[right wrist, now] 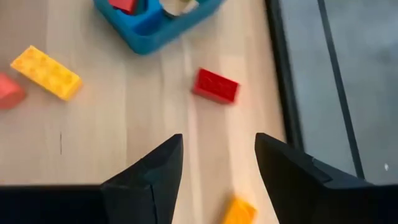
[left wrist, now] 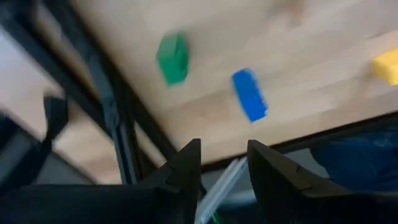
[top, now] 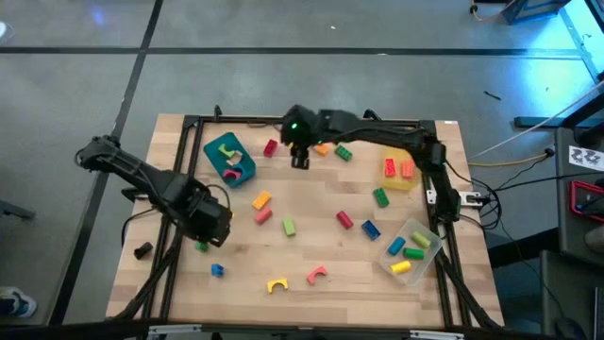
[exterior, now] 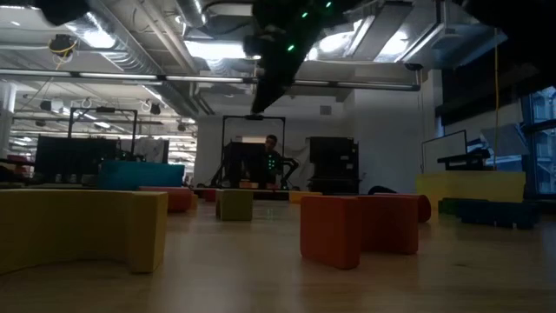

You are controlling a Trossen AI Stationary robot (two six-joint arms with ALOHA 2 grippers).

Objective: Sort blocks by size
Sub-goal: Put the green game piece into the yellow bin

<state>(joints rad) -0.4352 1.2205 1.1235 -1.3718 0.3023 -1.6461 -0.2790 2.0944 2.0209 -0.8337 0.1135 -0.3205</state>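
We see the right gripper [top: 300, 159] hovering above the back of the table [top: 311, 250], fingers half open, nothing held and touching nothing. In its wrist view a red brick [right wrist: 215, 85] lies on the wood ahead of the fingertips, beside the teal tray [right wrist: 155, 38], with a yellow brick [right wrist: 46, 72] farther off.

Left gripper [top: 209, 227] hovers well up over the table's left edge, fingers parted a moderate gap, empty. A green block [left wrist: 173, 58] and a blue block [left wrist: 249, 94] lie ahead of it, well clear of the fingers.

The remaining blocks are scattered over the middle and front of the table; some sit in the yellow tray [top: 400, 181] and clear tray [top: 422, 256] on the right.

No labels or writing that we can read.
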